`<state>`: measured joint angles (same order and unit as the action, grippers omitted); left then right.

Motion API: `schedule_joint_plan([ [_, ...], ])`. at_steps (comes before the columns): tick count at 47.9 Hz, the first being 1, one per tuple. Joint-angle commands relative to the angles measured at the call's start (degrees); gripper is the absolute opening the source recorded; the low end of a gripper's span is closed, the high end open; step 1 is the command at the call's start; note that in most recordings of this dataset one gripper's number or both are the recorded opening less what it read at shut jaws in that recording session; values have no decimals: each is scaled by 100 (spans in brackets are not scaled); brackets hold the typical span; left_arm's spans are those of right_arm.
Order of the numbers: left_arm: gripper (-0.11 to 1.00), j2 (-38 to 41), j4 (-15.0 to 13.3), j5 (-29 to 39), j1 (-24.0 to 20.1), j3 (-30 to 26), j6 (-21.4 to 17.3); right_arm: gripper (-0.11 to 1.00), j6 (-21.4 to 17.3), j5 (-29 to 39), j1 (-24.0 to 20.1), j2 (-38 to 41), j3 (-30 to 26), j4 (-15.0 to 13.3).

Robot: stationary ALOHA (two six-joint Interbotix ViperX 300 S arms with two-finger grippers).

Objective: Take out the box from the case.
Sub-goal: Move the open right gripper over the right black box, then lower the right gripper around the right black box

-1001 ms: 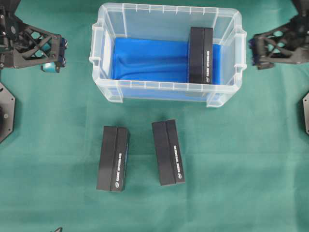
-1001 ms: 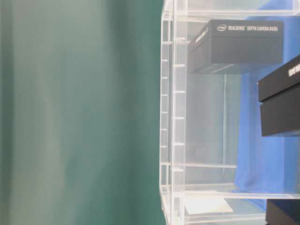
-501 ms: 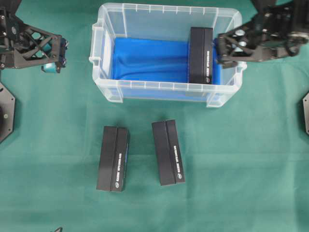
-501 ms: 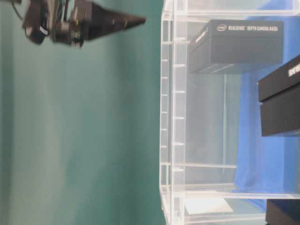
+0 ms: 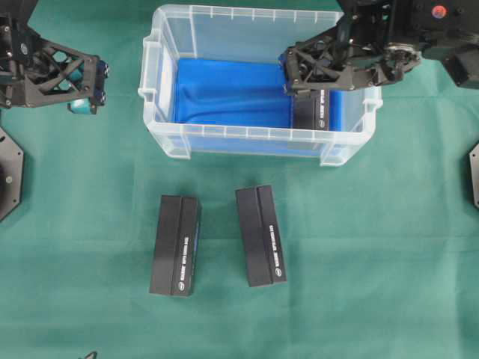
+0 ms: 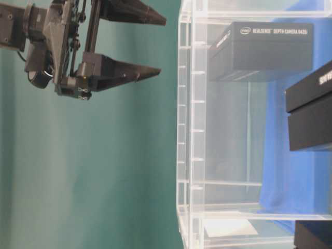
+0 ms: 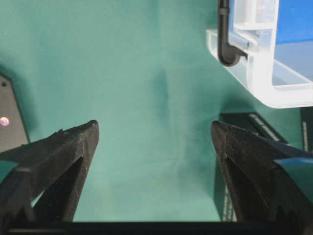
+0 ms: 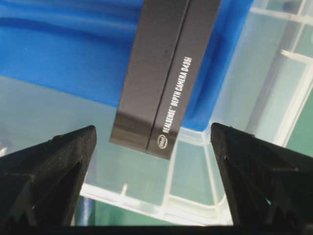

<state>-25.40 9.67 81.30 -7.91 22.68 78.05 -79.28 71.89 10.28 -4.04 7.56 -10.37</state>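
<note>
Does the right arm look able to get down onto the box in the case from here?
Probably yes. The right gripper hangs open above the box, the case has no lid, and nothing lies between the open jaws and the box.

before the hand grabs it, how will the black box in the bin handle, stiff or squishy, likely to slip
The black box looks like rigid cardboard with crisp edges, so probably stiff, not squishy. Its sides have a smooth sheen, so it might slide a little between the fingers of the right hand. It lies flat on the blue lining of the bin, so tipping seems unlikely.
</note>
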Motion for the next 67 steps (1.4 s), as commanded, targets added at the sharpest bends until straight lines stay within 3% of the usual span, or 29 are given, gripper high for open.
schedule_joint_plan([
  [1,97,-105,9,-9,-18,-35,-9,92,0,-18,-18,-44,-141,-9],
  [67,97,-308,9,-18,-18,141,-97,92,-132,-193,-18,-44,-132,-44],
])
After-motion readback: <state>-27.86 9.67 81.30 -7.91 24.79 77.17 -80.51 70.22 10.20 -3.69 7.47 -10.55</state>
